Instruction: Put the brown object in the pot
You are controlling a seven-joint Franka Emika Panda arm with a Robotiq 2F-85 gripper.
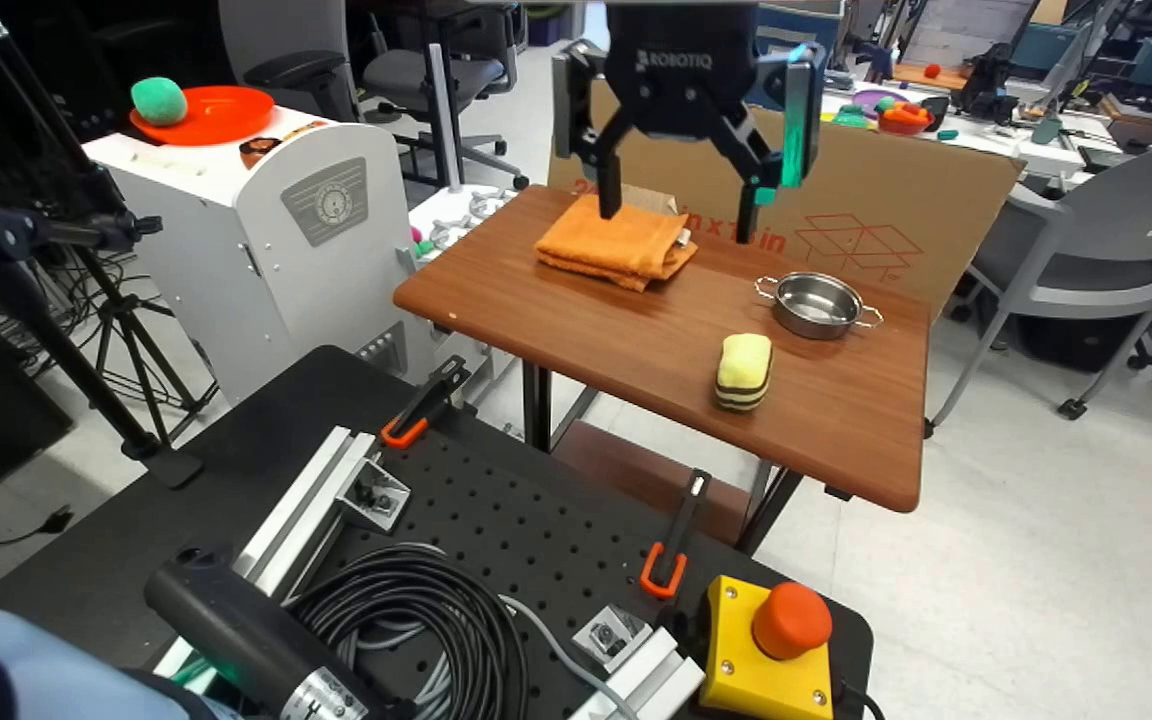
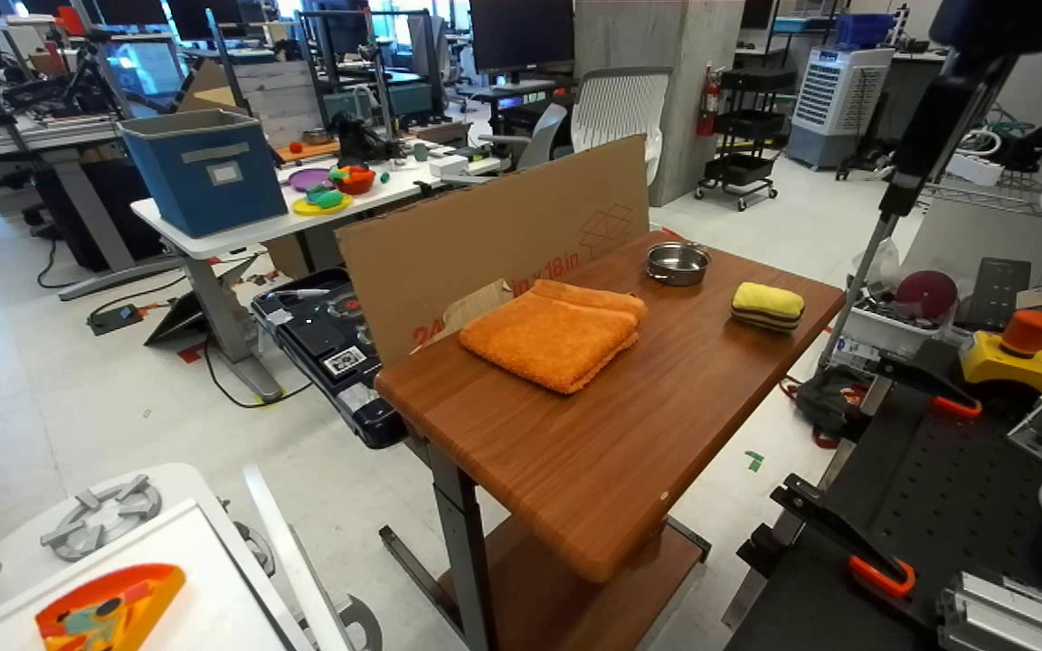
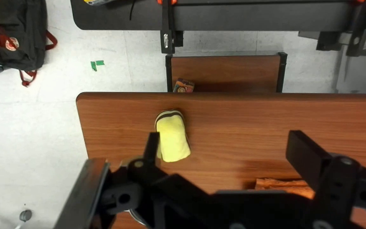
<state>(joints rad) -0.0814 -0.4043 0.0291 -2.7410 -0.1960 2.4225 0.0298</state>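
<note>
The brown object [image 1: 744, 362] is a small rounded pale yellow lump with dark stripes round its lower side. It lies on the wooden table near the edge facing the black workbench, and also shows in an exterior view [image 2: 767, 306] and the wrist view [image 3: 172, 138]. The pot [image 1: 816, 322] is small, shallow and silver; it stands upright, apart from the lump, and also shows in an exterior view [image 2: 677, 273]. In the wrist view only a bit of its rim [image 3: 136, 218] shows. My gripper [image 1: 678, 215] is open and empty, high above the table; in the wrist view the left finger overlaps the lump's side.
A folded orange cloth [image 1: 611, 243] lies on the wooden table [image 2: 629, 434], beside the pot. A cardboard sheet [image 2: 503, 226] stands along the table's far edge. The black workbench [image 1: 496, 500] holds clamps, coiled cables and a red stop button [image 1: 792, 620].
</note>
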